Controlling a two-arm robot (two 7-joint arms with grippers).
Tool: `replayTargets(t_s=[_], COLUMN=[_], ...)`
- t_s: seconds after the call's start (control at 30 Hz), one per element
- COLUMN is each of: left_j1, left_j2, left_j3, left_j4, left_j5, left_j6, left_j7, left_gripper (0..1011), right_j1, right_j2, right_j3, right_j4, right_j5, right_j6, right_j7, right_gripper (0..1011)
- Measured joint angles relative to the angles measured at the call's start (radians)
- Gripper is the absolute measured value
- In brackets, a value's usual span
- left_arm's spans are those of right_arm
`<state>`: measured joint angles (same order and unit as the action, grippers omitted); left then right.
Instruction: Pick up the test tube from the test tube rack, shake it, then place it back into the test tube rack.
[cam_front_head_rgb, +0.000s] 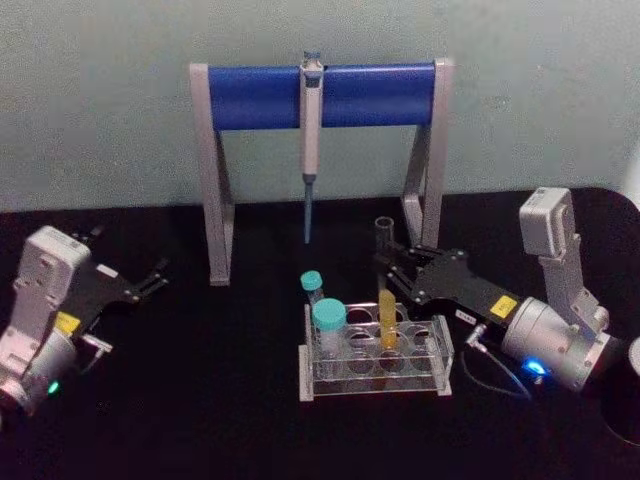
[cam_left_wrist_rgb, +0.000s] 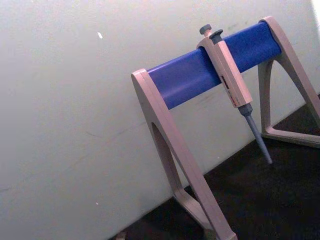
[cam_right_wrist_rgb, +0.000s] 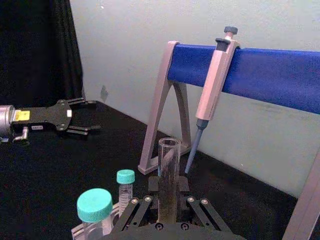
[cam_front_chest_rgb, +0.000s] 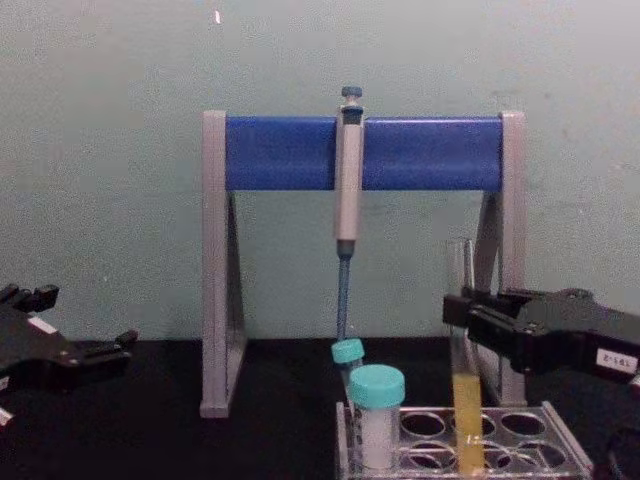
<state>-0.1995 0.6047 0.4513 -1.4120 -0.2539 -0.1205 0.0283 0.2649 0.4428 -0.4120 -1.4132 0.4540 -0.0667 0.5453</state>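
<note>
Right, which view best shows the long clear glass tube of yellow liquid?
Chest view: the test tube stands side-on, right gripper at it. Head view foreshortens it; right wrist view shows its open top.

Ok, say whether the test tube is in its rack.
In: the test tube stands upright, yellow end inside a test tube rack hole.

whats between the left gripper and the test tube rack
Only bare black table between the left gripper and the test tube rack in the head view; the pipette stand's leg stands just behind that stretch.
</note>
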Motion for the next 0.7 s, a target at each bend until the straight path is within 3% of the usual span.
replayTargets(t_s=[0.7], left_j1=[0.000], left_j2=[0.000], left_j3=[0.000], left_j4=[0.000], left_j5=[0.000], left_j6=[0.000], left_j7=[0.000], left_gripper=[1001], right_j1=[0.008], right_j2=[-0.003], right_j3=[-0.011], right_j4=[0.015], right_j5=[-0.009], right_j6=[0.018], right_j7=[0.000], right_gripper=[227])
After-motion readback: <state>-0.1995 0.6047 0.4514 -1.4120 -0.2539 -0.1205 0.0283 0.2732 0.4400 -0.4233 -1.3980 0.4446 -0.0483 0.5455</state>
